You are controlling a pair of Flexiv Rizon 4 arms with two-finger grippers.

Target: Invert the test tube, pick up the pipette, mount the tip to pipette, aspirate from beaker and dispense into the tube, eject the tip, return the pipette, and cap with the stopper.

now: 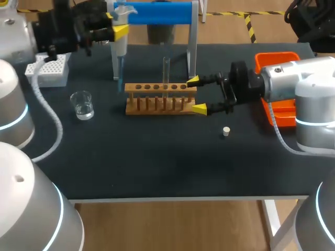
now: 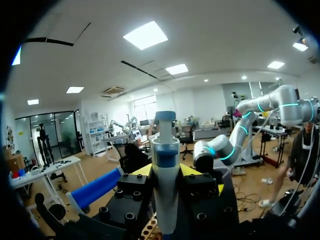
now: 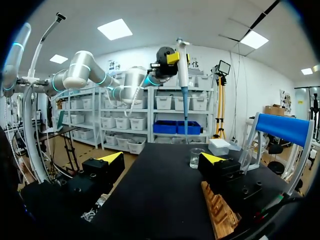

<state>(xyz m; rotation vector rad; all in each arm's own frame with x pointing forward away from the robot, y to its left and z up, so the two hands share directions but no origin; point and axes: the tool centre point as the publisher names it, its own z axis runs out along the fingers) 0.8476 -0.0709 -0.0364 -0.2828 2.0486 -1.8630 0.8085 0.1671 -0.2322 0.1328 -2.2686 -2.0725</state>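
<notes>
Yellow-tipped fingers of the left gripper point(image 1: 118, 31) are clamped on the pipette point(image 1: 121, 49) from two sides. It is held upright over the back of the table point(image 1: 157, 162), beside the blue-barred stand point(image 1: 157, 13), with its slim lower end pointed down. The right gripper point(image 1: 196, 95) is spread wide, one tip behind and one in front of the end of the wooden rack point(image 1: 159, 99); contact cannot be told. The test tube point(image 1: 166, 70) is stood upright in the rack, ahead of those jaws. The stopper point(image 1: 226, 131) is laid near the right gripper, and the beaker point(image 1: 82, 104) well apart.

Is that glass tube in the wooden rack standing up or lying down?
Standing upright: the test tube rises straight from a hole in the wooden rack.
</notes>
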